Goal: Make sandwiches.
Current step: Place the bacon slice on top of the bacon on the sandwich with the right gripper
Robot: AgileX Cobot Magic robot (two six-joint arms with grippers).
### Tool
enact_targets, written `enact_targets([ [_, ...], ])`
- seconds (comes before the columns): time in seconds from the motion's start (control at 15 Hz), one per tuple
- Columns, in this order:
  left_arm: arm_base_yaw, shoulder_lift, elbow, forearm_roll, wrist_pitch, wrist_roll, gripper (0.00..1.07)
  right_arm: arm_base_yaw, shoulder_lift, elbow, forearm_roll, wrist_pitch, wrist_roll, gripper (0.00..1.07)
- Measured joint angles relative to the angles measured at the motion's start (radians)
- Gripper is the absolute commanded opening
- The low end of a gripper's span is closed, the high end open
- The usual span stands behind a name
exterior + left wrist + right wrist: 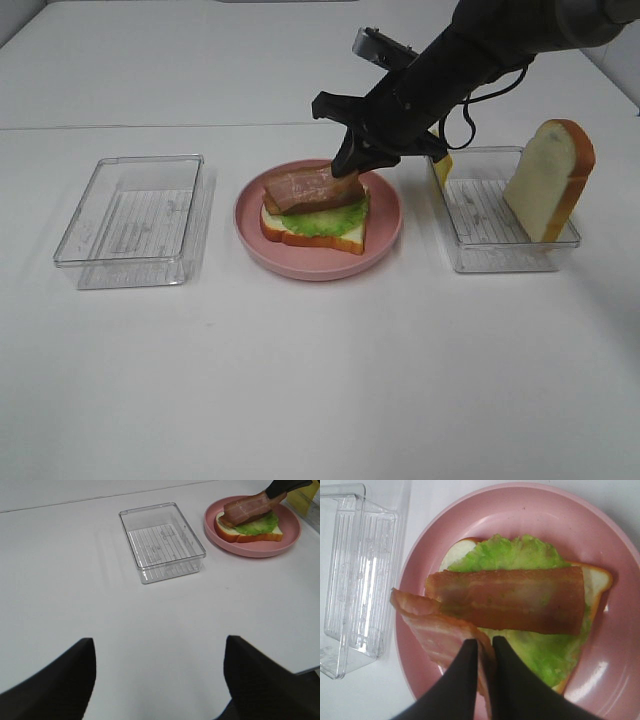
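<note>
Brown bacon strip [435,630] hung pinched in the right end effector [485,642], angled across the other strip [510,600] just beyond its tips on the sandwich [520,555]; left end effector [159,642] gaped empty, far off.

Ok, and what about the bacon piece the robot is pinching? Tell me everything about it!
The pinched bacon strip is a toy: a flat, bendy-looking band with reddish-brown and pale pink stripes. The right gripper pinches one end. The strip slants across the sandwich, and its free end seems to touch the first bacon strip, which lies flat on the green lettuce. Part of it hangs over the pink plate. It is not yet laid flat.
</note>
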Motion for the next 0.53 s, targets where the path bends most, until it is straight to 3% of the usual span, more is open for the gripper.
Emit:
enact_targets([
  [0.13,0.0,0.0,0.0,0.0,0.0,0.0,0.69,0.0,0.0,0.0,-0.002,-0.003,0.0,0.54],
  [0.53,0.0,0.0,0.0,0.0,0.0,0.0,0.69,0.0,0.0,0.0,-0.002,-0.013,0.0,0.7],
])
